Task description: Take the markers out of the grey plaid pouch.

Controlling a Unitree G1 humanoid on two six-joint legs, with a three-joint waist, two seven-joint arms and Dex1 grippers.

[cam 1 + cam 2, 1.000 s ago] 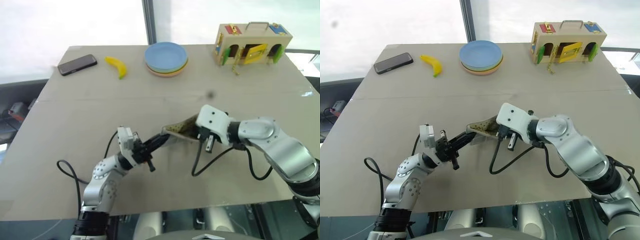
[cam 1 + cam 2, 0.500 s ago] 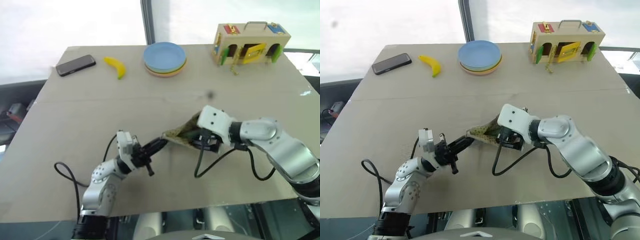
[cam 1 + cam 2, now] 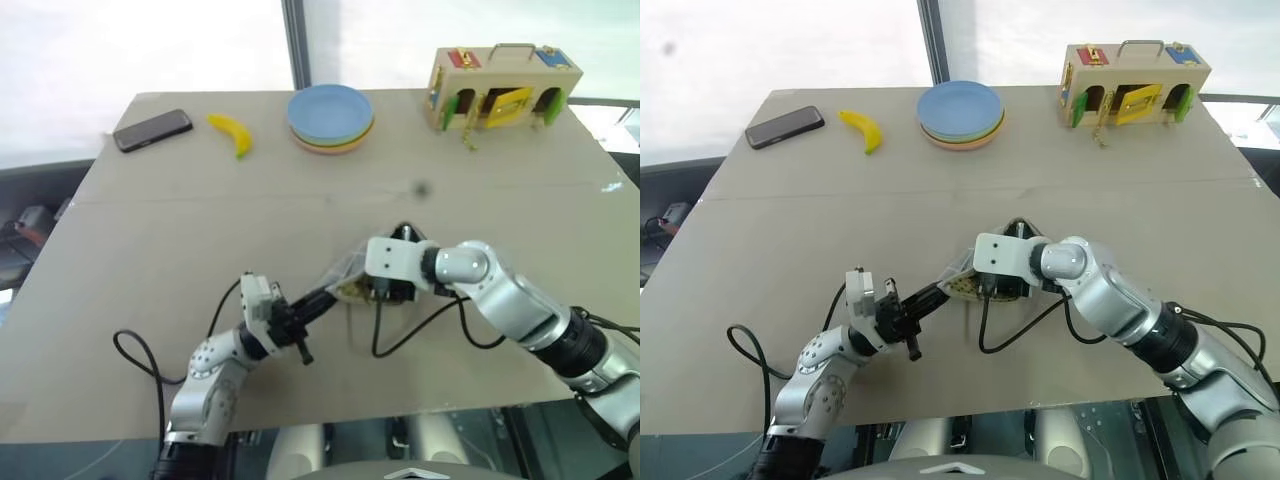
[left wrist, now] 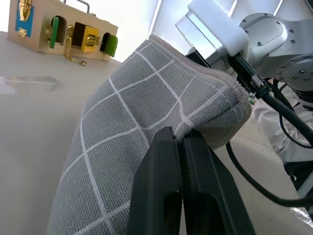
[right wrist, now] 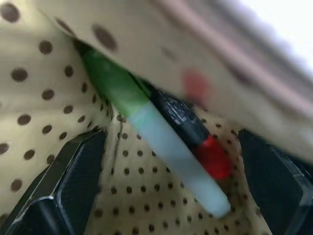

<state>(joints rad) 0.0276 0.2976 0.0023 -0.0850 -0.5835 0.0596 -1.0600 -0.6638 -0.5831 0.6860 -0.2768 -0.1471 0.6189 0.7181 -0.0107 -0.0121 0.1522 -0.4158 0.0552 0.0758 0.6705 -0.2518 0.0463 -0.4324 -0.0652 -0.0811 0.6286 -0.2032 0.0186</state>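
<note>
Pinching one edge of the grey plaid pouch (image 4: 146, 112), the left end effector (image 3: 312, 304) has its two fingers pressed together on the cloth near the front of the desk (image 3: 150, 230). The right end effector (image 5: 171, 181) is spread wide inside the pouch's mouth. The green marker (image 5: 146, 127) and red marker (image 5: 195, 134) lie side by side on the dotted lining, between its fingers.

The pouch (image 3: 345, 283) lies near the table's (image 3: 150, 230) front middle, with two markers (image 5: 161, 142) side by side inside it. Along the far edge, left to right, sit a phone (image 3: 153, 129), a banana (image 3: 232, 132), stacked plates (image 3: 331, 117) and a wooden box (image 3: 503, 88).
</note>
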